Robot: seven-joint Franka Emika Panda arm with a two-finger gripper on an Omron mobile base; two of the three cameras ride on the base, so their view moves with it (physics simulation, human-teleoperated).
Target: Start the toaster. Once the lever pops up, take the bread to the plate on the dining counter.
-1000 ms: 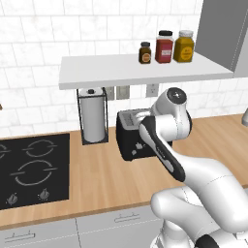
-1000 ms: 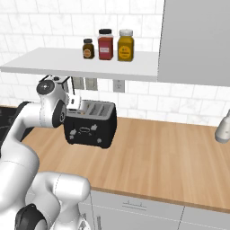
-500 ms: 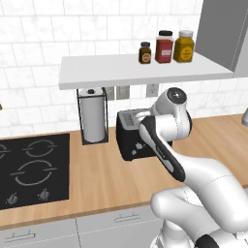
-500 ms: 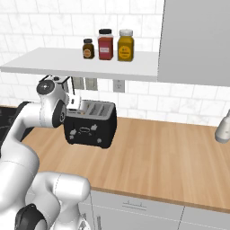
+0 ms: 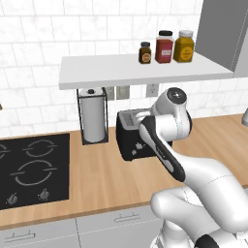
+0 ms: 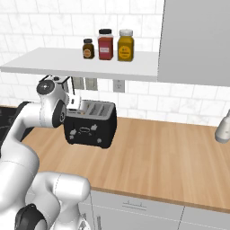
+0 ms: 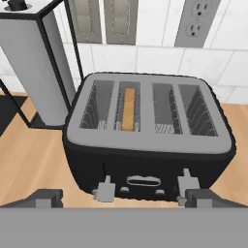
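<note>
My claw [image 7: 121, 199] hangs just in front of the toaster [image 7: 147, 138], its fingers spread wide with nothing between them. The toaster stands on the wooden bench [image 6: 161, 152] against the tiled wall, and the bread [image 7: 128, 108] sits upright in the second slot from the left, its tan edge showing. Two grey levers jut from the toaster's near face; the left lever [image 7: 104, 190] seems low, though the angle makes that hard to judge. A paper towel roll [image 5: 92, 115] in a black frame stands just left of the toaster, and a black hob [image 5: 30, 167] lies further left. Three jars [image 5: 164, 47] sit on the white shelf [image 5: 140, 69] above.
</note>
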